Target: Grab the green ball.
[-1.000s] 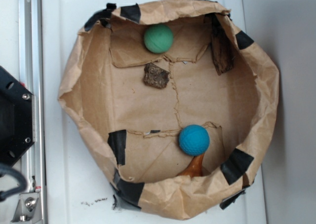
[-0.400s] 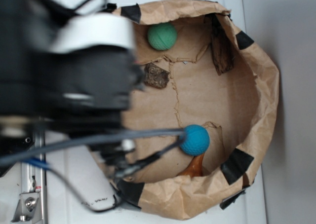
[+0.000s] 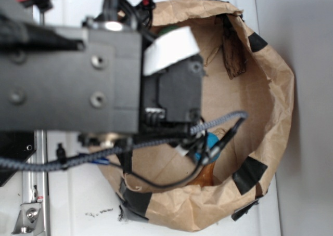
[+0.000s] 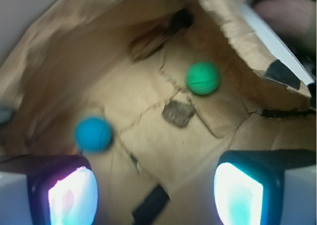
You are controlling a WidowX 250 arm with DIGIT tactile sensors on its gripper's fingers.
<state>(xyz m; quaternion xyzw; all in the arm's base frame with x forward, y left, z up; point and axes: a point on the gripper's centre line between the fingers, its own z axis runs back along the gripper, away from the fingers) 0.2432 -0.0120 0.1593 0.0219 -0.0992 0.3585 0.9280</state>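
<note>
In the wrist view the green ball [image 4: 202,78] lies on the brown paper floor of the bag, far ahead and to the right of centre. My gripper [image 4: 156,195] is open, its two glowing pads [image 4: 72,197] set wide apart, with only paper and a strip of black tape between them. It hangs well short of the ball. In the exterior view my arm [image 3: 130,85] covers the bag's left half and hides the green ball.
A teal-blue ball [image 4: 93,134] lies ahead on the left, and a sliver of it [image 3: 211,141] shows under the cables. A bark chip [image 4: 178,113] sits between the balls. The paper bag's crumpled wall [image 3: 276,90] rings everything, with a bark strip [image 3: 234,49] and an orange piece [image 3: 208,173].
My arm has swung in from the left over the bag. It now hides the green ball and most of the blue ball in the exterior view.
</note>
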